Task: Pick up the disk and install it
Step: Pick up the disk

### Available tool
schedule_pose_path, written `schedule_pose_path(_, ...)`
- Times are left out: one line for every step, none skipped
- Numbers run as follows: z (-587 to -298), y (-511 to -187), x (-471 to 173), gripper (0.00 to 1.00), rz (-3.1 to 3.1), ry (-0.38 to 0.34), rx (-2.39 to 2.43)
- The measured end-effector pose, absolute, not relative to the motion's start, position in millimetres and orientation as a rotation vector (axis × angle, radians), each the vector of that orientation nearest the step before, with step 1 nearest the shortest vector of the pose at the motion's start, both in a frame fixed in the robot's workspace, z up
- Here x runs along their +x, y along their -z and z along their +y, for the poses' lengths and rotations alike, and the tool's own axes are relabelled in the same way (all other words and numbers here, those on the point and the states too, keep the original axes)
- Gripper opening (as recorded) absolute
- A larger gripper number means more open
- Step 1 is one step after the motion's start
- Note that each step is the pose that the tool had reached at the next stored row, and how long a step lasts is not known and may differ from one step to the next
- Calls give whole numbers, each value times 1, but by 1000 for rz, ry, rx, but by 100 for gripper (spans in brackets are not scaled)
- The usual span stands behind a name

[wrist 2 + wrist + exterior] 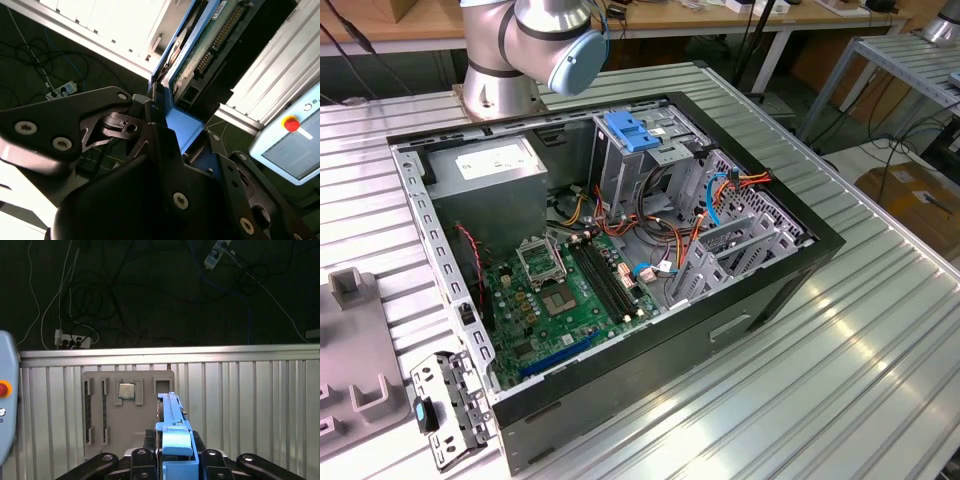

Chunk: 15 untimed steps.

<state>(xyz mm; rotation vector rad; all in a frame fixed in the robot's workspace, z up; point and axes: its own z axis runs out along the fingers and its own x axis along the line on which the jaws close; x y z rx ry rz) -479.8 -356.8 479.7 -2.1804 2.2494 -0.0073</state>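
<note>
First wrist view: gripper [174,449] at the lower edge, jaws pinching the disk [172,410]. Disk held edge-on, blue side rail [176,440] toward the camera, carried in the gripper and apart from the ribbed metal table [250,405] beyond it. On that table, past the disk: grey fixture tray [100,390] with a chip [125,390] seated in one pocket. Beyond the table edge: dark floor, loose cables, a power strip [72,340].

Second wrist view: black fingers [159,135] tight against the blue rail, green circuit board [200,45] of the disk facing the lens. Off to one side, a pendant with a red button [291,123].

Exterior view: open computer case [620,385] lying on the table, motherboard [570,290] exposed, grey power-supply box [485,170] at the far end, tall drive cage with blue handle [630,130] beside it. Arm base [505,70] just behind the case.
</note>
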Motion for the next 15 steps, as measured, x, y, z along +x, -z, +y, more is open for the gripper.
schedule_pose_path(-357,-481,-480,37,2249,7,-2181)
schedule_pose_path(-357,-483,-480,37,2250,7,-2181)
schedule_pose_path(-357,-485,-480,37,2250,6,-2181)
schedule_pose_path(-357,-486,-480,37,2250,6,-2181)
schedule_pose_path(-357,-488,-480,37,2250,6,-2181)
schedule_pose_path(-357,-489,-480,37,2250,6,-2181)
schedule_pose_path(-357,-490,-480,37,2250,5,-2181)
schedule_pose_path(-357,-492,-480,37,2250,5,-2182)
schedule_pose_path(-357,-493,-480,37,2250,5,-2182)
schedule_pose_path(-357,-494,-480,37,2251,5,-2182)
schedule_pose_path(-357,-496,-480,37,2251,4,-2182)
schedule_pose_path(-357,-498,-480,37,2251,4,-2182)
schedule_pose_path(-357,-498,-480,37,2251,4,-2182)
schedule_pose_path(-357,-498,-480,37,2251,4,-2182)
schedule_pose_path(-357,-498,-480,37,2251,4,-2182)
